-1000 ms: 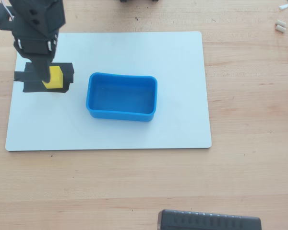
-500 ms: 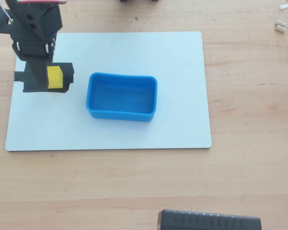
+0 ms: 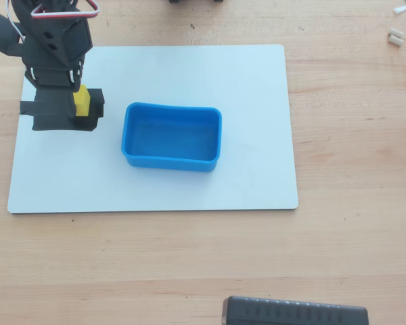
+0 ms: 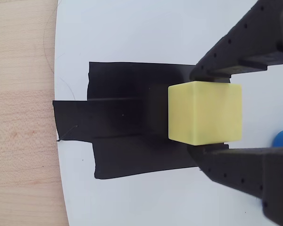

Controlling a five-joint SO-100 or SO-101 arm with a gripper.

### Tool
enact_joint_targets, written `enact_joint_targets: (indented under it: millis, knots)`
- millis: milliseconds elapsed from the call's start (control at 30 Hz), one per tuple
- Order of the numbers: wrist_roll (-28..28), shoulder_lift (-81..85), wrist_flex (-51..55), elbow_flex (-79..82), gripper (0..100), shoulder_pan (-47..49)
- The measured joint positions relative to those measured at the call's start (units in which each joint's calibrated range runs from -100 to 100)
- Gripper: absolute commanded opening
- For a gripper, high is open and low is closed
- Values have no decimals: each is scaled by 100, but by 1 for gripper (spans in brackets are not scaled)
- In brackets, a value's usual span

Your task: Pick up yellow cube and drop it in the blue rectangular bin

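Overhead view: the blue rectangular bin (image 3: 172, 137) lies empty at the middle of a white board (image 3: 243, 183) on the desk (image 3: 352, 223). Wrist view: the end effector (image 4: 205, 113) pinches the yellow cube (image 4: 204, 113) between both fingers over a black tape patch (image 4: 118, 141). The arm enters from the upper left in the overhead view.

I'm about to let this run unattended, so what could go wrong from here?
Two risks, as a judgement. The gripper pinches the yellow cube only near the jaw tips, so it may slip or twist during travel. The blue rectangular bin is shallow, so a high release could bounce the cube out onto the white board.
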State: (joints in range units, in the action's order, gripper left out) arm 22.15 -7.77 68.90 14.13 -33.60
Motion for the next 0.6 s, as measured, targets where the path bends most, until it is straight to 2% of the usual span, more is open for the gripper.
enact_joint_targets:
  millis: [233,600]
  knots:
    - [-171,0,71,0,13,-8]
    - [-718,515,1369,-581,12,357]
